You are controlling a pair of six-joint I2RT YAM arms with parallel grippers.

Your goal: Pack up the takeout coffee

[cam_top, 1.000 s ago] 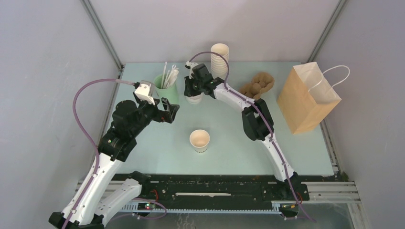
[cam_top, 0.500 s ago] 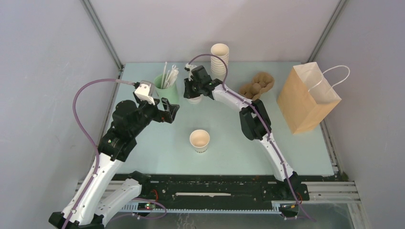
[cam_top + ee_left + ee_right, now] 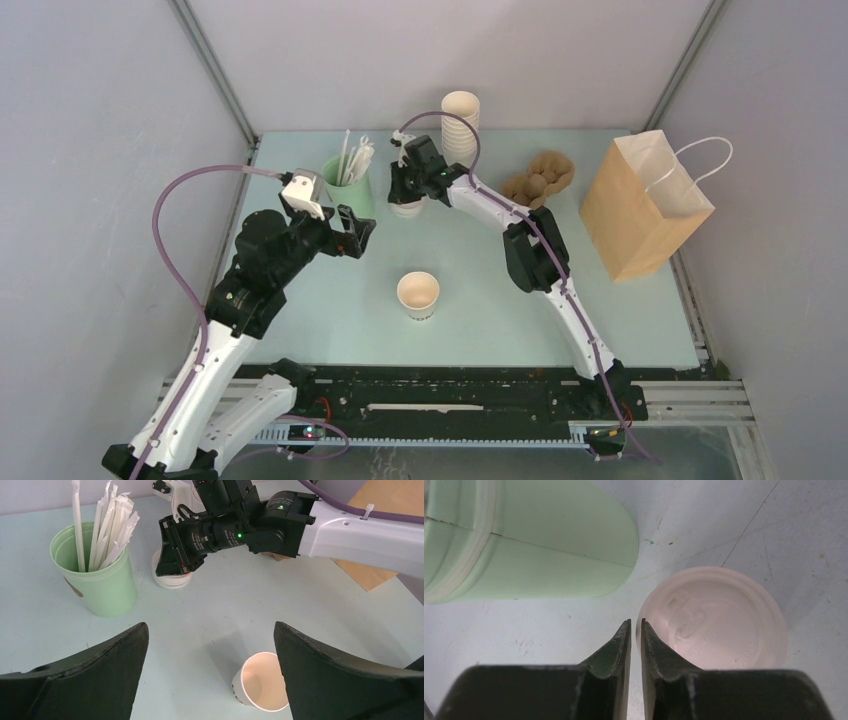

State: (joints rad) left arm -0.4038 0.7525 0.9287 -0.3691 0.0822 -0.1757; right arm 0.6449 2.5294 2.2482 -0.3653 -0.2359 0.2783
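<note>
Looking down from the overhead camera, I see the coffee cup (image 3: pixel 418 295) standing upright in the middle of the table, its long axis vertical. Its open mouth faces up and the dark lettering is on its near side. It sits well apart from both tools. My left gripper (image 3: pixel 358 232) hangs beyond it to the left. My right gripper (image 3: pixel 404 192) is farther back, over a short stack of white lids (image 3: pixel 405 210) just beside the mint-green cup (image 3: pixel 346 186).

From the left wrist, the left jaws are spread wide and hold nothing. The coffee cup shows low in the frame between the two fingers, nearer the right one. Across the table, the right gripper's tips are down at the lid stack.

From the right wrist, the right fingers are nearly together, with only a thin slit between them. Their tips sit at the left rim of the top lid, which lies flat, face up. I cannot tell whether that rim is pinched. The green cup's wall fills the upper left, apart from the lid.
</note>
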